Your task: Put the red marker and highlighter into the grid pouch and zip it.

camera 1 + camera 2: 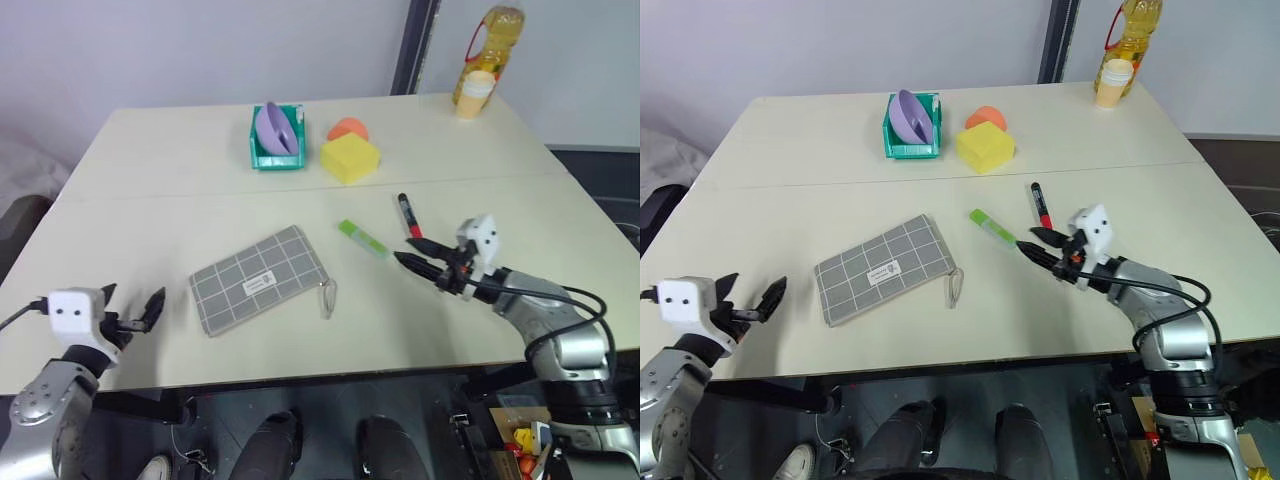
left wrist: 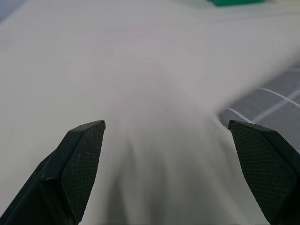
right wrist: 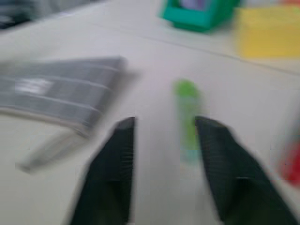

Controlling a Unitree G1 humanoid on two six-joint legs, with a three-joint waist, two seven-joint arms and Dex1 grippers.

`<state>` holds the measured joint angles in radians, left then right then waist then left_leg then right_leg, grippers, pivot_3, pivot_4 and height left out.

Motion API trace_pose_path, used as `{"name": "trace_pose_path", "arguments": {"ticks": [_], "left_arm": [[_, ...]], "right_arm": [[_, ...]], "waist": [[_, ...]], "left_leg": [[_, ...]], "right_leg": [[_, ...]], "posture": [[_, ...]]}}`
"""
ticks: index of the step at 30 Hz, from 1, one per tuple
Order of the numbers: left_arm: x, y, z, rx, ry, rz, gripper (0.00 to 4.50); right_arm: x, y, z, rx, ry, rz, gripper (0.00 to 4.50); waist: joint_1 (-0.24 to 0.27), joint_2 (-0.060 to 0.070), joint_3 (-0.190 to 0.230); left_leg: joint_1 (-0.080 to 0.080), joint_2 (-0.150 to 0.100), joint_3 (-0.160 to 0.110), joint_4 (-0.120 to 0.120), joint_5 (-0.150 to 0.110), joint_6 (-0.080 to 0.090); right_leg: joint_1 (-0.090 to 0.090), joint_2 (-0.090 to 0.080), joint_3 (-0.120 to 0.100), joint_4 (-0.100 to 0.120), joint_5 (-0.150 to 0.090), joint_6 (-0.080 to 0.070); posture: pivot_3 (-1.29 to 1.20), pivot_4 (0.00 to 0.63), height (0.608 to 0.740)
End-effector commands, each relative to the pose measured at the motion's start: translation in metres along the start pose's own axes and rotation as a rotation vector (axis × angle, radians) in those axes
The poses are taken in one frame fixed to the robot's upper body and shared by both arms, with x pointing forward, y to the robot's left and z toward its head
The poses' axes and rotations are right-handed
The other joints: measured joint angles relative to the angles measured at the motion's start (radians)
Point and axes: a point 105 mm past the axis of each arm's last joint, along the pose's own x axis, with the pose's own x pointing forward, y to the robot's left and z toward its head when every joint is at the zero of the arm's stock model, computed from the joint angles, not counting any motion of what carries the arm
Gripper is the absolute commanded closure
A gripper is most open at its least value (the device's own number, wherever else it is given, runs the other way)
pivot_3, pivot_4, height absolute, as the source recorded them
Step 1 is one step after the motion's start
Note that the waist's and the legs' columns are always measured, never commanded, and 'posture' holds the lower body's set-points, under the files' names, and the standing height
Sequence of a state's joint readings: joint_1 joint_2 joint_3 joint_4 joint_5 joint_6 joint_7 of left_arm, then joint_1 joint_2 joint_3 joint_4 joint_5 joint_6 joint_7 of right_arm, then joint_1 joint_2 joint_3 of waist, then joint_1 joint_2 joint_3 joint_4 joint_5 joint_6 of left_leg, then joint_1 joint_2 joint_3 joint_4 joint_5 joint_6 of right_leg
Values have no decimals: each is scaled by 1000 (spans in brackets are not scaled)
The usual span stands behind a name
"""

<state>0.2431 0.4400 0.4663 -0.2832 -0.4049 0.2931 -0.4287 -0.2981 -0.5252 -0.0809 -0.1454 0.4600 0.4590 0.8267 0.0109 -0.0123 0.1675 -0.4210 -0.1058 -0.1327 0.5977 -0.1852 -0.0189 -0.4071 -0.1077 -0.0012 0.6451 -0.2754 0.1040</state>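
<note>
Black fingers (image 1: 152, 309) of the left gripper (image 1: 130, 312) spread wide and empty at the surface's (image 1: 150, 190) near left edge; the right gripper (image 1: 418, 254) hangs partly parted, empty, its tips near the highlighter (image 1: 364, 240). Centre, the soft grid pouch (image 1: 258, 279) lies flat; at two o'clock, the red marker (image 1: 407, 214). Both pens look light, rigid, slippery: best pinched mid-barrel. The right wrist view shows the highlighter between its fingers' line; the head views show the marker's black cap.

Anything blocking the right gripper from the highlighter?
Nothing visible. The right gripper, jaws apart, sits just short of the highlighter with bare table between; the red marker lies off to the side.
</note>
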Motion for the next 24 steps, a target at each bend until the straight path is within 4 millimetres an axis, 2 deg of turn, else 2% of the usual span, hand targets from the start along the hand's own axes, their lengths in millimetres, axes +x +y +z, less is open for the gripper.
{"name": "trace_pose_path", "arguments": {"ticks": [1, 3, 5, 9, 13, 14, 17, 24], "left_arm": [[-2, -3, 7, 42, -29, -39, 0], [-2, -3, 7, 57, -29, -57, 0], [-3, -2, 7, 70, -27, -69, 0], [-8, -2, 4, 112, -8, -105, 0], [-15, 2, 1, 155, 10, -117, 0], [-18, 4, 0, 168, 15, -117, 0], [-24, 5, -2, 210, 28, -129, 0], [-30, -5, -3, 369, 30, -218, 0]], "right_arm": [[26, 36, 18, -52, -46, 120, 4457], [45, 50, 10, -93, 2, 129, 4457], [60, 55, 2, -123, 33, 110, 4457], [88, 59, -18, -139, 103, 48, 4457], [108, 68, -35, -135, 167, 44, 4457], [113, 65, -43, -112, 203, 15, 4457], [120, 55, -58, -62, 263, -64, 4457], [125, 60, -54, 13, 232, -43, 4457]], "waist": [[0, 0, 0], [-2, 0, 0], [-1, 0, 0], [-1, 0, 0], [-3, 0, 0], [-3, 0, 0], [-9, 0, 0], [-6, 0, 0]], "left_leg": [[0, 0, 0, 0, 0, 0], [0, 0, 0, 0, 0, -1], [0, 0, -1, 0, -1, -1], [0, 0, 0, 0, -1, -1], [0, 0, -1, -1, 0, -1], [0, 0, -1, -1, 0, 0], [0, 0, -1, -1, 0, 0], [5, 0, -2, -1, -1, -2]], "right_leg": [[0, 0, 0, 0, 0, 0], [-1, 0, 0, 0, 0, 0], [-1, 0, 0, 1, 0, 0], [-2, 0, 0, 0, 0, 0], [-2, 1, 0, 1, 0, 0], [-2, 2, 0, 1, 0, 0], [-2, 3, 0, 1, 0, 0], [-1, 3, 1, 0, 0, -1]], "posture": [[0, 150, 740], [0, 150, 740], [0, 150, 740], [0, 150, 740], [0, 150, 740], [0, 150, 740], [0, 150, 740], [0, 150, 740]]}}
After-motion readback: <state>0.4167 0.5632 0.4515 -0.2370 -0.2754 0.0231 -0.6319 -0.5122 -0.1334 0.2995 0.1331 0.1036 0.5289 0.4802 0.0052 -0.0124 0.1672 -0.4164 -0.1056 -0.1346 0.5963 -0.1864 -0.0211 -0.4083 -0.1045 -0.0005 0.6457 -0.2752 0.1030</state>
